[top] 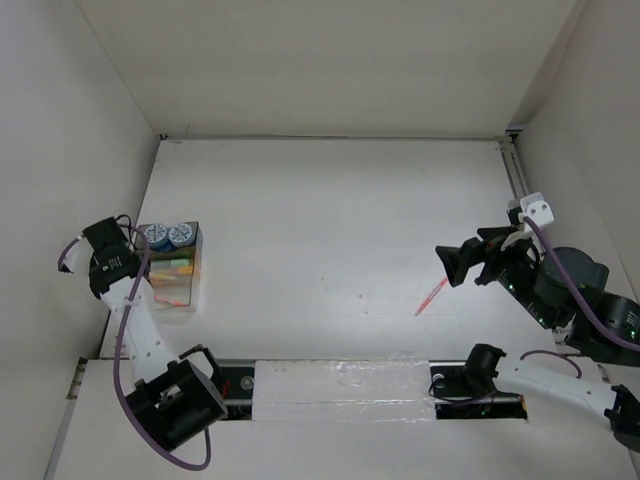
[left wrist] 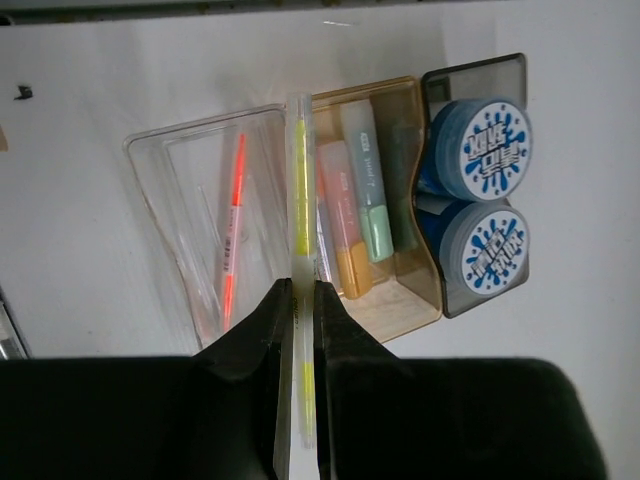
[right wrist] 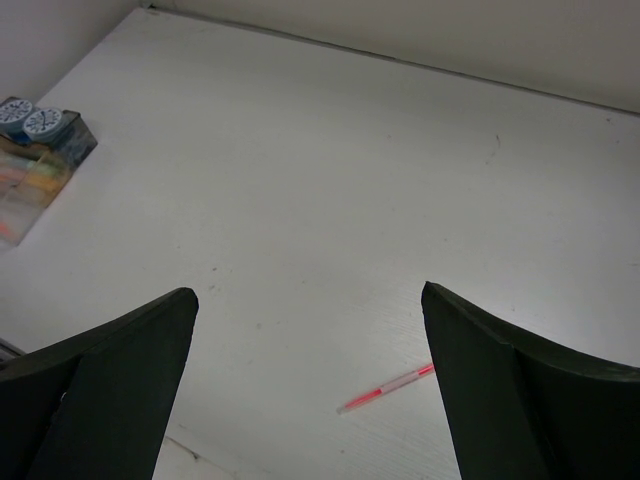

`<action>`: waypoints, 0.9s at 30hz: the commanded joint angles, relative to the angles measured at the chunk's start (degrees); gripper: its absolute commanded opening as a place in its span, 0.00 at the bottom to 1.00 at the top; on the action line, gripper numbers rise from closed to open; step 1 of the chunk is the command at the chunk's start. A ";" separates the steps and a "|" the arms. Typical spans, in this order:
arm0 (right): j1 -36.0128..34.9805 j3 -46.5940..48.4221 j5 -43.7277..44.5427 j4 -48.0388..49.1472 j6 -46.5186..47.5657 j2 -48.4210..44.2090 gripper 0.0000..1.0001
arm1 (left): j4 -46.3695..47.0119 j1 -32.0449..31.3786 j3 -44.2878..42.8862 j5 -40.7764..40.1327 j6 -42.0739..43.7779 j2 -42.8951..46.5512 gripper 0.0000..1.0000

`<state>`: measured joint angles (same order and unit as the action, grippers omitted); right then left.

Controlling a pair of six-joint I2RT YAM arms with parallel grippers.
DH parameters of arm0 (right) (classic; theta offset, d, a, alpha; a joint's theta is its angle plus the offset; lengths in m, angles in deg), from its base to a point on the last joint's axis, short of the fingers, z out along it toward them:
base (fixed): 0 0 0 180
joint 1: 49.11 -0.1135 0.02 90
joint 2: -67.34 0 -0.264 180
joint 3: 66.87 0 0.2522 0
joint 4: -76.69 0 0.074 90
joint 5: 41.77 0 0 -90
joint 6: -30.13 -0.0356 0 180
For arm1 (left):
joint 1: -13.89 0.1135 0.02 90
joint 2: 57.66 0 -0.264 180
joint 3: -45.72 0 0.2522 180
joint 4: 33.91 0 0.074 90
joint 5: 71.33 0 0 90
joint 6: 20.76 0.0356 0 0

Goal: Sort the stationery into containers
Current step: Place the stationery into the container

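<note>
The tray [left wrist: 180, 190] looks like clear, glossy plastic, part tinted amber; the bench [top: 330, 220] is matt white, the fingers [left wrist: 250, 345] matt black plastic.

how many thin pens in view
3. An orange-red pen lies in the clear tray compartment; a yellow pen is pinched in the left gripper over the tray; a pink pen lies on the table by the right gripper. More may hide in the tray.

We counted two cylinders [left wrist: 480, 150], one orange highlighter [left wrist: 340, 232], one green highlighter [left wrist: 368, 195], one orange-red pen [left wrist: 232, 230], one yellow pen [left wrist: 300, 190], one pink pen [right wrist: 390, 388] and one tray [left wrist: 160, 165].
</note>
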<state>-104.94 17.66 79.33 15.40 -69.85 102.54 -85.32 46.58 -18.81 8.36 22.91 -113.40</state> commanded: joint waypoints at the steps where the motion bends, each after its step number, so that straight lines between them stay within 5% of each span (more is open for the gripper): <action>1: -1.21 1.04 2.30 1.30 0.75 -0.57 1.00 | -3.92 0.27 -0.65 -2.44 -3.50 -1.21 0.00; 27: -2.26 1.04 -0.42 3.14 1.80 -1.89 1.00 | -6.39 0.27 2.95 -6.31 -11.15 -6.92 0.00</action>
<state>-106.23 17.55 78.06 16.89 -68.78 100.94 -91.55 46.62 -16.79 2.94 12.75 -120.81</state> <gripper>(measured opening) 0.999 0.033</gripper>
